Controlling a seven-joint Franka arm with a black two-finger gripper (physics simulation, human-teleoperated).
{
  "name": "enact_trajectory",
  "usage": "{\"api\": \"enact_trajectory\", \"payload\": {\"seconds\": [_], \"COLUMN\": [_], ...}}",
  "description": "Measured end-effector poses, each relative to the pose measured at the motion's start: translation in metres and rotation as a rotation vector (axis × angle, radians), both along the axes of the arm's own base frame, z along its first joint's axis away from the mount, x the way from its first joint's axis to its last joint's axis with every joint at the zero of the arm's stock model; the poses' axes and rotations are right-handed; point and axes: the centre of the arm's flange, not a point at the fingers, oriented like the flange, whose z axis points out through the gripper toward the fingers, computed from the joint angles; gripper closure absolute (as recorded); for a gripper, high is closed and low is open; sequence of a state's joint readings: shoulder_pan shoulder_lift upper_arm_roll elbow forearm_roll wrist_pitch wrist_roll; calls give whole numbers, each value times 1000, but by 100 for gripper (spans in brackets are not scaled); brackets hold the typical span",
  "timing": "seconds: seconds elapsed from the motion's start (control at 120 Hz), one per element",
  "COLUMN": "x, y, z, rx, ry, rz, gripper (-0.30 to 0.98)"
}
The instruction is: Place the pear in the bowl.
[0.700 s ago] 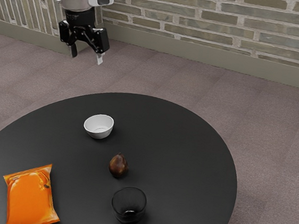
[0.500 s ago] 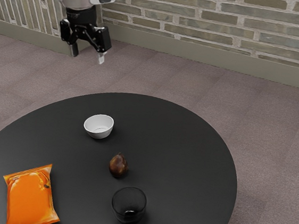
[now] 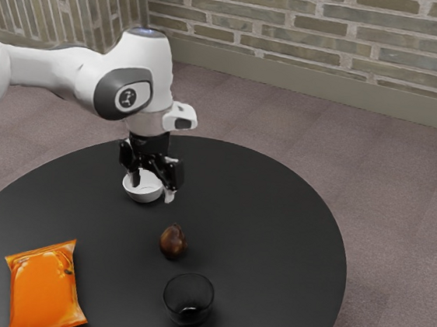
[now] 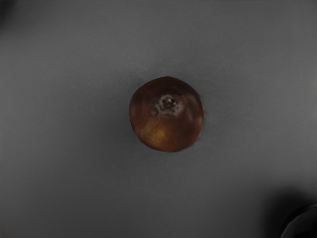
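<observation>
Pear sits upright on the dark round table, between the white bowl and the black glass, touching neither, so the task is at its approach stage, with no part of the move to the bowl done. The gripper hangs above the table, its two fingers spread well apart with nothing held between them. In the exterior view it overlaps the bowl, but the wrist view has the pear close to the middle, so I judge the hand to be roughly over the fruit and high above it. What is left is nearly everything: coming down around the pear, closing on it, lifting, carrying it across and letting it go inside the bowl. The fruit itself is a deep reddish brown, almost black in places, with a warm golden patch low on one flank. Seen from above it is nearly round; from the side it swells at the base and narrows to a small tip. A rough greyish ring surrounds the pale nub on its crown, with a small dark fleck beside it. The skin has a soft sheen, and that tapering top could make a high grip slip.
</observation>
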State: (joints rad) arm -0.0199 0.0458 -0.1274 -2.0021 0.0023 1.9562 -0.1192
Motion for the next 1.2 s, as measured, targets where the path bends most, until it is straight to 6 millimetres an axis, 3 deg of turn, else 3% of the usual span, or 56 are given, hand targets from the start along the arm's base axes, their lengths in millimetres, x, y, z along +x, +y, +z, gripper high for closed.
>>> {"api": "enact_trajectory", "payload": {"seconds": [0.125, 0.2, 0.308, 0.567, 0.867, 1.2], "x": [-10, -20, -33, -27, -30, -13], "y": [-35, -44, -40, -26, -10, 6], "z": [-42, -62, -80, -93, -125, -152], "rx": [-34, -49, -61, -70, -68, -68], "ry": [-44, -90, -160, -261, -237, -261], "rz": [-46, -71, -109, -199, -240, -250], "gripper": [0, 0, 0, 0, 0, 0]}}
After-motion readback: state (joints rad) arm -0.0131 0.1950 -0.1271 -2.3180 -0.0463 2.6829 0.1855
